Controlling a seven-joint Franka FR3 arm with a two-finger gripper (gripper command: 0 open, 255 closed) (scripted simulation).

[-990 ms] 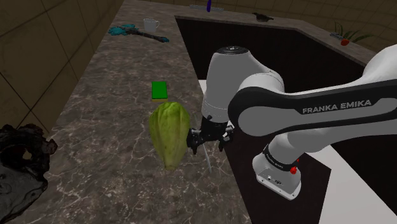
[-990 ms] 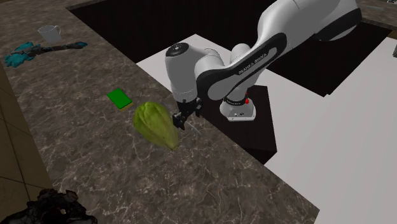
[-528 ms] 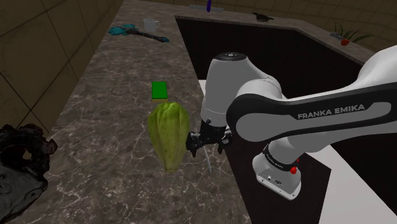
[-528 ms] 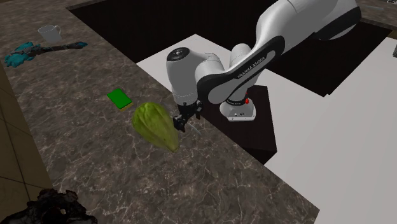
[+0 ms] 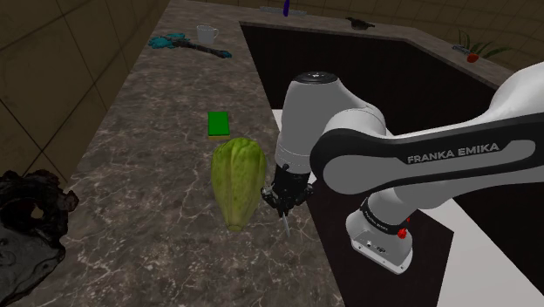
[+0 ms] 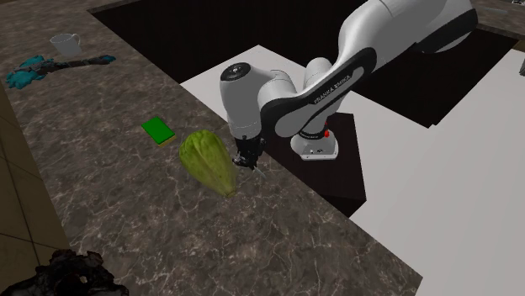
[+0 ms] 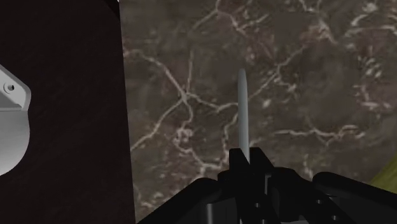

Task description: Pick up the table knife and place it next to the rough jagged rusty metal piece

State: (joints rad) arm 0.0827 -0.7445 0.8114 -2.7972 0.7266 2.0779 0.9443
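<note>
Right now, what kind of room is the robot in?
Probably a kitchen: a long dark marbled countertop, a green lettuce head on it, a white mug at its far end, and a thin grey table knife clasped in the black gripper.

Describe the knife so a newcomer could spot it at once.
On the dark marbled counter, find the big green lettuce. Right beside it, the knife is the thin grey blade clasped in the black gripper, slimmer than anything nearby.
</note>
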